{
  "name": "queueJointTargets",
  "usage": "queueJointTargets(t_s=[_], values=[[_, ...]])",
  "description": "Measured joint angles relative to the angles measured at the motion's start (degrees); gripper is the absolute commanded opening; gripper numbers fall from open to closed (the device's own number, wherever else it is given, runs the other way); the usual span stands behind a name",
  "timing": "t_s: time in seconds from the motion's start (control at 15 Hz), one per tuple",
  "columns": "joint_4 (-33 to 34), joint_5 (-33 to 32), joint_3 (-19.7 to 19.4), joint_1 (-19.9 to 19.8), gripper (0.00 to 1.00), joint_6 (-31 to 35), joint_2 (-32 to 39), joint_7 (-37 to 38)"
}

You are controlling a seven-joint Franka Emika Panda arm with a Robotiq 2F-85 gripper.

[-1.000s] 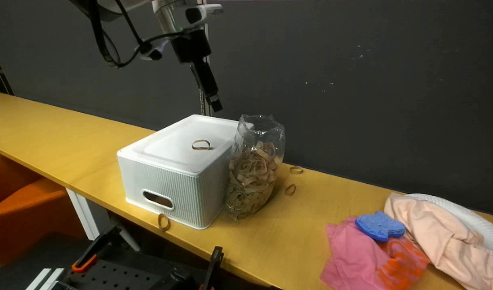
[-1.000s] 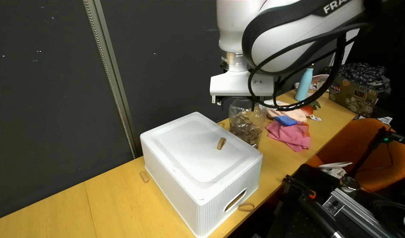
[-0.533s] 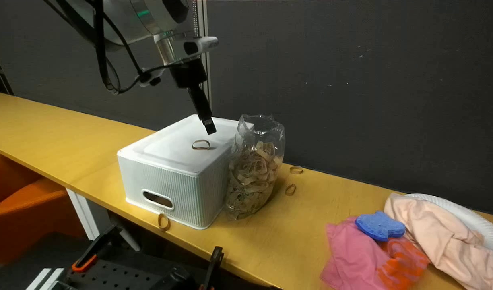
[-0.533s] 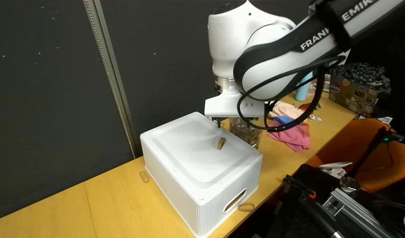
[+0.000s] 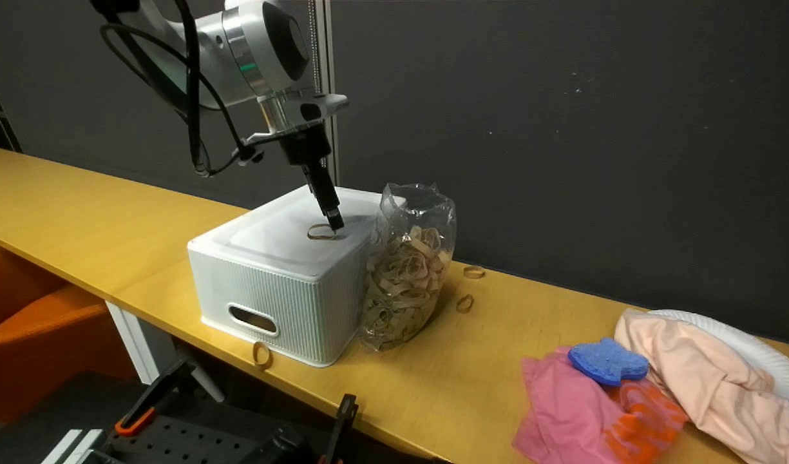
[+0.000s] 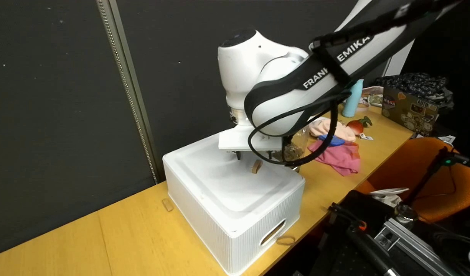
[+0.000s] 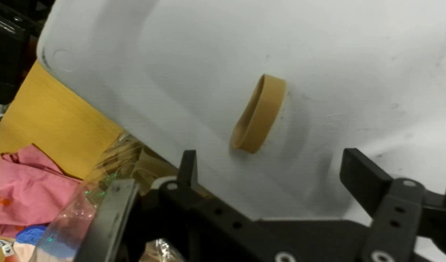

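Observation:
A tan rubber band [image 7: 268, 112] stands on its edge on the white ribbed box [image 7: 186, 47]. The band also shows in both exterior views [image 5: 320, 238] [image 6: 256, 166], on the flat top of the box [image 5: 265, 303] [image 6: 215, 191]. My gripper [image 7: 270, 160] is open and empty, its fingers wide apart. It hangs low over the box top, close to the band, in both exterior views [image 5: 336, 220] [image 6: 254, 155]. In the wrist view the band lies beyond the gap between the fingertips; contact does not show. A clear bag of rubber bands [image 5: 404, 283] stands against the box.
Loose bands lie on the table behind the bag [image 5: 474, 272], by the front edge [image 5: 262, 356] and beside the box [image 6: 167, 204]. Pink cloth [image 5: 561, 406], a blue sponge [image 5: 607, 361], peach cloth [image 5: 697, 361] and a white plate [image 5: 755, 348] lie farther along. A blue bottle [image 6: 353, 99] stands behind.
My gripper has come down from above the box and bag to just over the box top near the band. It stays open. The band, box and bag have not moved.

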Motion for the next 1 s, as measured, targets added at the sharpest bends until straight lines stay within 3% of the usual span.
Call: queueJointTargets(t_s=[0.27,0.33,1.0], values=[[2.1,1.1,0.0,1.6,1.0,0.0,2.2,0.0],[2.1,1.5,0.0,2.0,0.81,0.0,2.2,0.0],[1.4,3.8,-1.2,2.4,0.05,0.2,1.7,0.0]])
